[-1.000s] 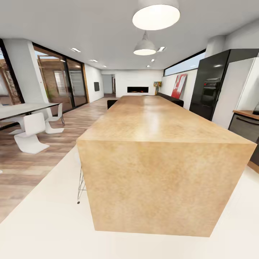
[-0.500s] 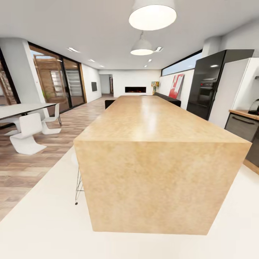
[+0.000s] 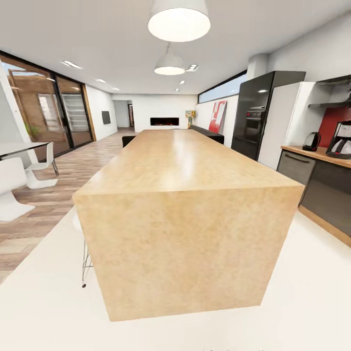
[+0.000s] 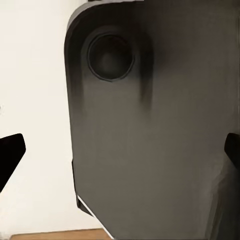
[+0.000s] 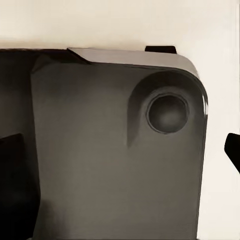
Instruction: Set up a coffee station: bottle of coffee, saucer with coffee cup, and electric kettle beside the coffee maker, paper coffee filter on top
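Note:
On the wooden countertop (image 3: 317, 153) at the far right stand a small black electric kettle (image 3: 310, 141) and a black coffee maker (image 3: 341, 140) with a pale front, against a red wall. A dark shelf (image 3: 331, 103) hangs above them; what it holds is too small to tell. The bottle, filter, saucer and cup cannot be made out. In the left wrist view my left gripper (image 4: 120, 155) is open, its black fingertips (image 4: 11, 154) far apart over the robot's dark grey body. My right gripper (image 5: 125, 152) is likewise open with nothing between its fingers.
A long tan kitchen island (image 3: 185, 195) stands straight ahead on the white floor. A black oven tower (image 3: 256, 117) and white cabinet (image 3: 287, 124) line the right wall. White chairs (image 3: 12, 187) and a table sit at the left on wood flooring. A white floor lane runs between island and counter.
The whole view has swung to the right, so the island sits further left and the countertop with the kettle and coffee maker has come into sight at the right edge.

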